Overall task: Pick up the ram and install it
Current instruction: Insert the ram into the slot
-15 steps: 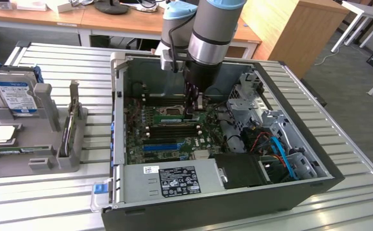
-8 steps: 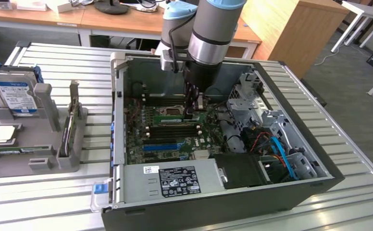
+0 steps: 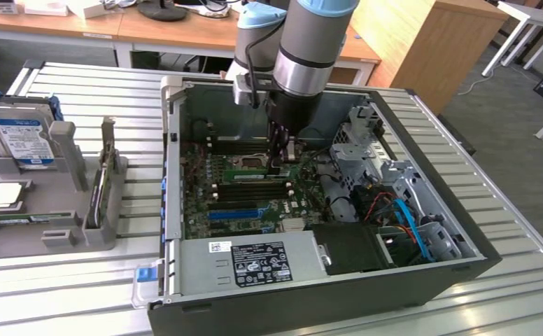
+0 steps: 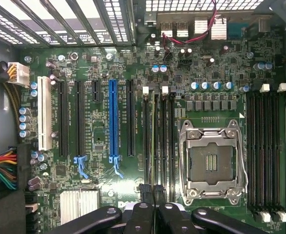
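Inside the open computer case (image 3: 171, 175), which stands on the slatted bench (image 3: 523, 294), the pincer (image 3: 285, 158) is lowered close over the motherboard (image 4: 99, 146), beside the empty processor socket (image 4: 212, 163). Its jaws are drawn almost together, and they appear to be clamped on the upper edge of the ram (image 3: 252, 176). In the exterior view the ram is seen as a narrow green stick with a pale label, held on edge and lying along the row of memory slots (image 4: 146, 141). Whether its lower edge is touching a slot or is hanging just above one cannot be told. The ram is judged to be light and stiff, but thin and fragile: the board can be cracked if it is bent or twisted, and the small chips and the contacts on the lower edge are easily harmed. It is best taken by the two flat faces near the middle of the upper long edge (here it seems to be taken towards one end), so that it is held upright and the contact edge is left free. The faces are smooth, so a slip under a side push is considered possible.
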Action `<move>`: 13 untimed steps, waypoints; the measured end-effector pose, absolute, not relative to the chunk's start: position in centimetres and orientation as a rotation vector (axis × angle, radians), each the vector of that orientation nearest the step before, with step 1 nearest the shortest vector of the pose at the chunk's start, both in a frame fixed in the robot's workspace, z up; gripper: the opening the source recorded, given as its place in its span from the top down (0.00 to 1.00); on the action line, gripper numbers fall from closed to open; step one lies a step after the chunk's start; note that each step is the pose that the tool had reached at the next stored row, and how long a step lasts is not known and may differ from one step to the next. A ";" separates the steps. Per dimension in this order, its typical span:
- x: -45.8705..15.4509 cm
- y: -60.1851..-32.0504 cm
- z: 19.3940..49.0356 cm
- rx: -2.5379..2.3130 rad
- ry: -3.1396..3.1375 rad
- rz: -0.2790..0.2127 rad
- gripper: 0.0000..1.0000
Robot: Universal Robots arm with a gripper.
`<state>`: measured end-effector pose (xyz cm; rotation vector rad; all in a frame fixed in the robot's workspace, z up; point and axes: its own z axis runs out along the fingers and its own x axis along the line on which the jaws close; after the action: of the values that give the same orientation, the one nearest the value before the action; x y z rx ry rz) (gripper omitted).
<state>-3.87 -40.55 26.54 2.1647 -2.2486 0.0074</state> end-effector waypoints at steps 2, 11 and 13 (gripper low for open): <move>-3.9 -40.6 26.5 2.165 -2.249 0.008 0.88; -3.9 -40.5 26.2 2.165 -2.248 0.008 0.88; -3.9 -40.5 26.2 2.165 -2.248 0.008 0.88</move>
<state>-3.88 -40.55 26.22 2.1646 -2.2485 0.0078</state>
